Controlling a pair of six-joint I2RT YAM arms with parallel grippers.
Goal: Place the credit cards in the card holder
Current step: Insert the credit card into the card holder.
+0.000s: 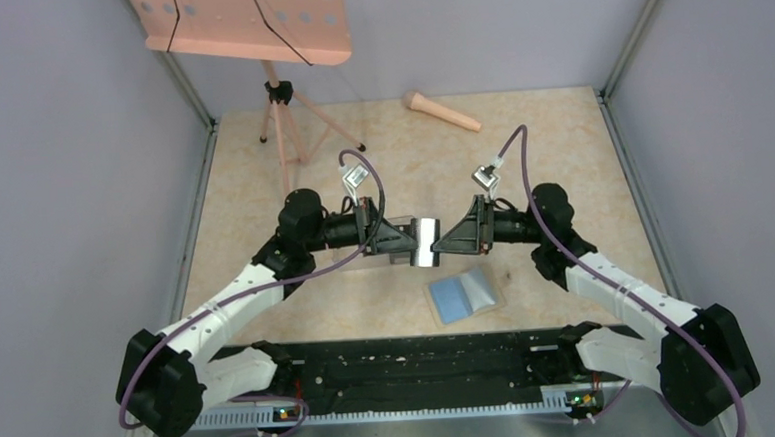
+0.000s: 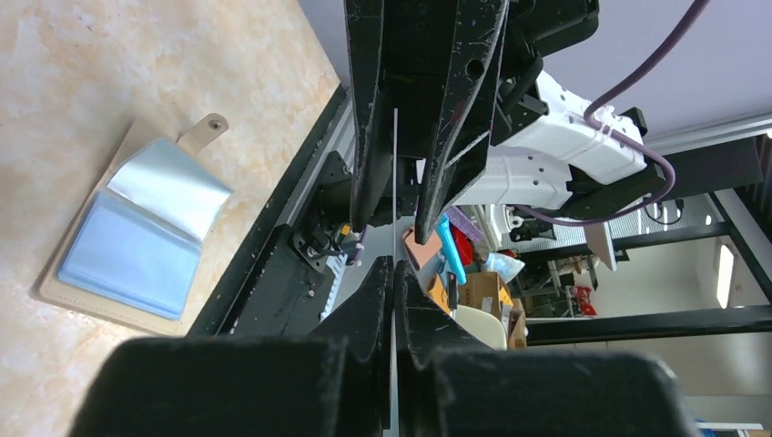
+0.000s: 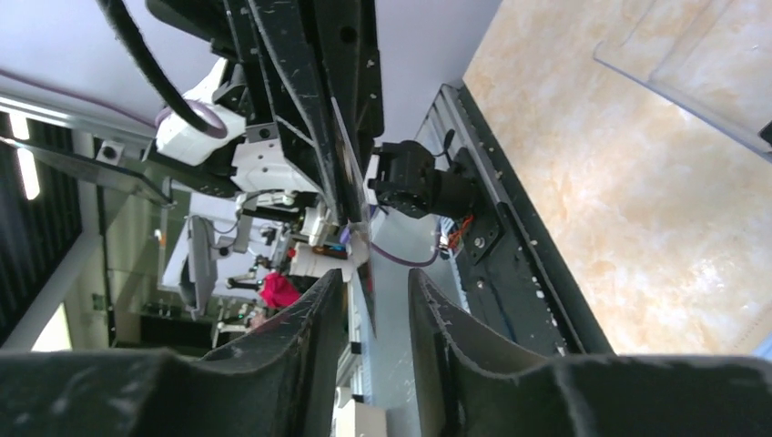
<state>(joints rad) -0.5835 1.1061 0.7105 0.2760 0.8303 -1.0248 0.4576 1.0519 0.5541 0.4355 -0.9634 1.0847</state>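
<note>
Card (image 1: 425, 247) flat in mid-air, pinched edge-on by the left gripper (image 1: 410, 245). The right gripper (image 1: 439, 242) straddles it, fingers spread and not touching. The card holder (image 1: 465, 295) lies open on the table (image 1: 581, 168), toward the bases, nearer the right arm.

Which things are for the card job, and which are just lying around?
For the job:
- card, pinched in the left gripper
- card holder, lying open on the table

Just lying about:
- pink music stand
- pink cone-shaped thing
</note>
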